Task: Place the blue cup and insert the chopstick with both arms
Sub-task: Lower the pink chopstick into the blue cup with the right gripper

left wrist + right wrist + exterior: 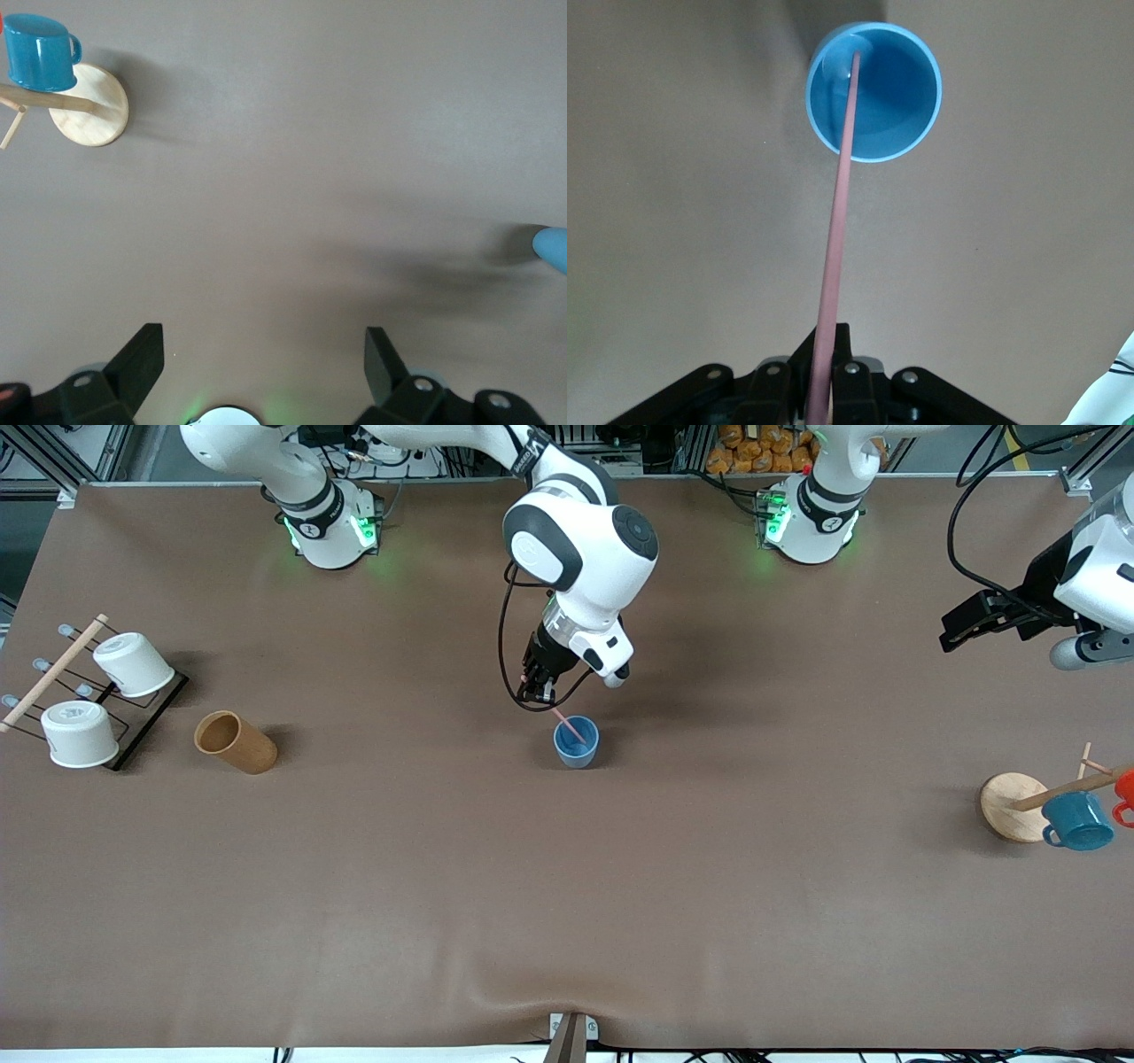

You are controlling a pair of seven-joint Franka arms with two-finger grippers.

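The light-blue cup [576,743] stands upright on the brown table near its middle; it also shows in the right wrist view [873,91]. My right gripper [539,688] hangs just above the cup, shut on the pale-pink chopstick [567,724]. The chopstick [838,230] slants down with its lower tip inside the cup, near the cup's inner wall. My left gripper [264,354] is open and empty, held high over the left arm's end of the table; in the front view [966,624] it waits there. An edge of the cup [554,248] shows in the left wrist view.
A brown cylindrical holder [235,741] stands upright toward the right arm's end, beside a rack [53,673] with two white cups. A wooden mug stand [1014,806] with a teal mug [1076,821] and a red mug sits toward the left arm's end.
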